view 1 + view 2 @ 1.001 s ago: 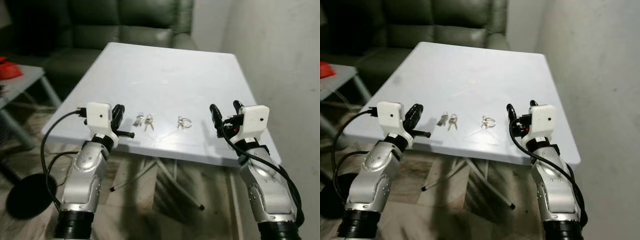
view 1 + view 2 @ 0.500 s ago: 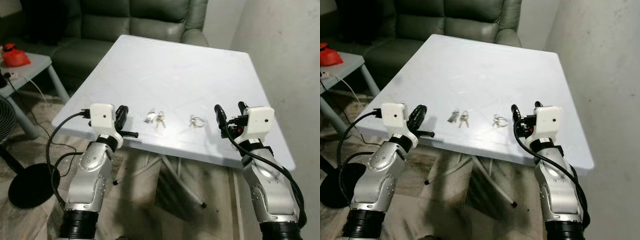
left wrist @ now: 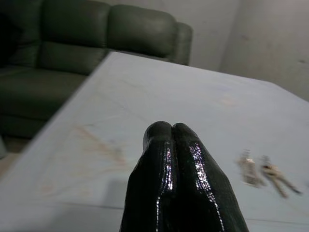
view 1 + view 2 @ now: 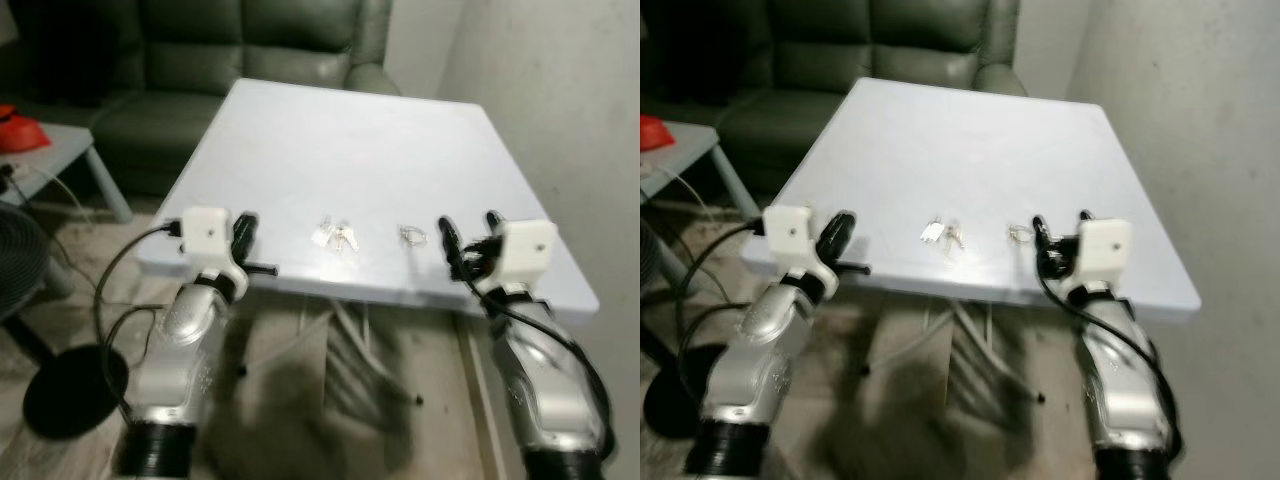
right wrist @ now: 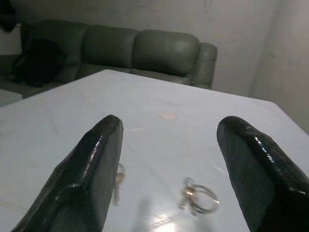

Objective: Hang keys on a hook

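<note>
A white table (image 4: 330, 140) stands before a dark green sofa (image 4: 200, 60), beside a pale wall (image 4: 560, 90).

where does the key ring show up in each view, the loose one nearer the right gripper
Left eye view: key ring near the table's front edge, just left of the right gripper.
Right eye view: same spot, beside the gripper.
Left wrist view: I cannot make it out.
Right wrist view: between the open fingers.
Shared landmark: the pair of keys to its left.
</note>
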Tool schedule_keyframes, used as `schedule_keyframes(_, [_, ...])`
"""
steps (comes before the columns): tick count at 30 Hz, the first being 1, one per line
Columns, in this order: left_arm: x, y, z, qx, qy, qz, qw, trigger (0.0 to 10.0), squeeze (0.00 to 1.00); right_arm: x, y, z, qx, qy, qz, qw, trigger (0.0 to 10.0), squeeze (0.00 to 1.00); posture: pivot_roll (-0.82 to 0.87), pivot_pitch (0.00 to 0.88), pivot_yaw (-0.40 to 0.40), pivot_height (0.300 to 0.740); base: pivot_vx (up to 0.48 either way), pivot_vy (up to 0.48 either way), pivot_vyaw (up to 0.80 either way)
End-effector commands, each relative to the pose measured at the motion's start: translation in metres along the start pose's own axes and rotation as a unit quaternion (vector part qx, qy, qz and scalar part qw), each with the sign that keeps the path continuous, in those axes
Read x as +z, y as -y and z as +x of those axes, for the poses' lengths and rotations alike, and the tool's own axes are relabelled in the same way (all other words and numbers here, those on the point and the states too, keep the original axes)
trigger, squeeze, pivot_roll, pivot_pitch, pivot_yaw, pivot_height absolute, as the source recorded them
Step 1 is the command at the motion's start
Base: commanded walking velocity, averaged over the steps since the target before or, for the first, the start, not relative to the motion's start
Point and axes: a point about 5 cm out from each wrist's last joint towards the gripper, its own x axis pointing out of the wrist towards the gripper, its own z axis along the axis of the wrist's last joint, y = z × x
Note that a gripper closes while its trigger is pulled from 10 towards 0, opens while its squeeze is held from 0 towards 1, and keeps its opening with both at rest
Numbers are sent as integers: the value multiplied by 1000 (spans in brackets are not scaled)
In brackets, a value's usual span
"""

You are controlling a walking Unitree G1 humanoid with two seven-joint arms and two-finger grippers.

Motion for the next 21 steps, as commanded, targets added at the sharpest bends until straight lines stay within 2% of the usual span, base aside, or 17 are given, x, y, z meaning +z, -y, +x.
schedule_keyframes(1, [3,11,3,-17,4,-3,1000,10000,0,0,9,-3,-12,-3,-4,1000,10000,0,-17,67,-55,740,0,480,0])
schedule_keyframes(12, [1,10,3,-13,1,-6,1000,10000,0,0,9,-3,-9,-4,-5,1000,10000,0,-19,67,-60,740,0,464,0])
schedule_keyframes(18, [-1,10,3,-5,-14,-25,1000,10000,0,0,10,-4,-9,-6,-5,1000,10000,0,-19,65,-63,740,0,0,0])
schedule_keyframes(21, [2,10,2,-9,1,-20,1000,10000,0,0,9,-3,-7,-7,-6,1000,10000,0,-17,60,-66,740,0,0,0])
